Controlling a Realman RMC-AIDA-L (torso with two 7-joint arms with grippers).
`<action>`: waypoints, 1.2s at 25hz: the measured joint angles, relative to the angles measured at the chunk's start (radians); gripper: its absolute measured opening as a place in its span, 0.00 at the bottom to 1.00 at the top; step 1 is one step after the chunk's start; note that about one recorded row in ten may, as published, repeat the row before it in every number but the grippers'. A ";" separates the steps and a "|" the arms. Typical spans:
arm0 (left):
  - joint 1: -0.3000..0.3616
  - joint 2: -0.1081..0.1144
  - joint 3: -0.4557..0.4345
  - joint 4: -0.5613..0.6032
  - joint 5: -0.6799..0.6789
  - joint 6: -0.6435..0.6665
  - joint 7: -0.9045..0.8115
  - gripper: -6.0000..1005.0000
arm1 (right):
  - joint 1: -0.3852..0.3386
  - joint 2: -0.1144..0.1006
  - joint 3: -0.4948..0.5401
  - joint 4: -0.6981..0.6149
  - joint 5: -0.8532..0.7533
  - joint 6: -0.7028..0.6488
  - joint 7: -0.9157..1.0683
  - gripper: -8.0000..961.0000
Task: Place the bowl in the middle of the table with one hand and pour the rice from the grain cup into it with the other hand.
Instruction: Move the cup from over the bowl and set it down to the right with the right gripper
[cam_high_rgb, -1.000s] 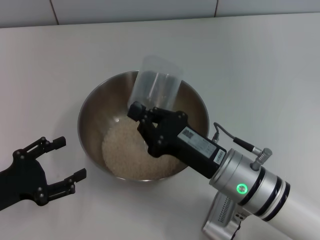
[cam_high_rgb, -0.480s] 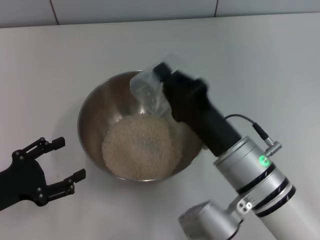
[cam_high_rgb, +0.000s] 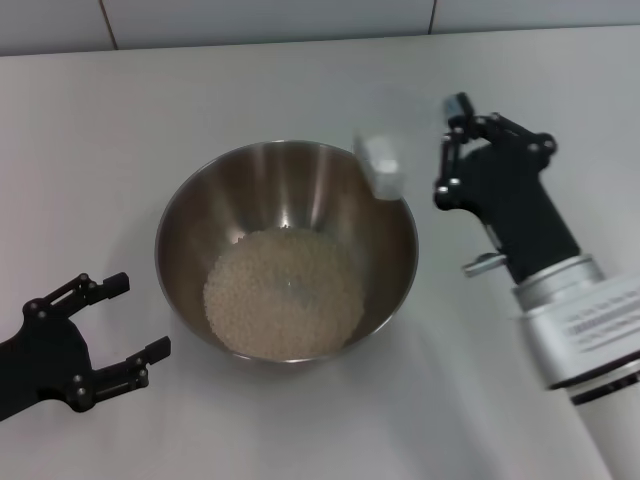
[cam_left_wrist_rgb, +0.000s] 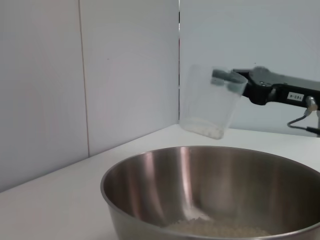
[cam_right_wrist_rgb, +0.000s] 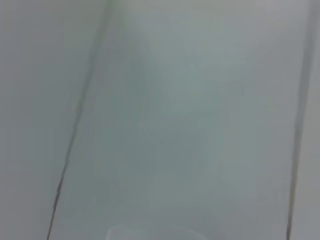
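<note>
The steel bowl (cam_high_rgb: 190, 215) stands on the white table (cam_high_rgb: 120, 120) with a heap of rice (cam_high_rgb: 285, 292) in its bottom. My right gripper (cam_high_rgb: 445, 150) is shut on the clear grain cup (cam_high_rgb: 385, 150) and holds it about upright in the air by the bowl's far right rim. In the left wrist view the cup (cam_left_wrist_rgb: 210, 107) hangs above the bowl (cam_left_wrist_rgb: 150, 180) with only a few grains at its bottom, and the right gripper (cam_left_wrist_rgb: 270, 90) grips its rim. My left gripper (cam_high_rgb: 135, 317) is open and empty, left of the bowl near the table's front edge.
A tiled wall (cam_high_rgb: 260, 15) runs along the table's far edge. The right wrist view shows only that wall (cam_right_wrist_rgb: 160, 100). My right arm (cam_high_rgb: 580, 320) stretches over the table's right front part.
My right gripper has swung the cup from tipped over the bowl back to upright and moved it right, off the bowl's middle. The left arm has not moved.
</note>
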 joint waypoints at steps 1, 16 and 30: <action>0.001 -0.001 -0.001 0.001 0.000 0.000 0.001 0.86 | 0.001 0.000 0.000 -0.028 0.000 -0.011 0.068 0.05; -0.007 -0.007 0.005 0.003 0.000 -0.005 0.002 0.86 | 0.084 0.011 0.082 -0.308 0.007 0.160 0.386 0.06; -0.013 -0.014 0.005 0.003 0.000 -0.004 0.002 0.86 | 0.186 0.009 0.017 -0.340 -0.003 0.339 0.386 0.07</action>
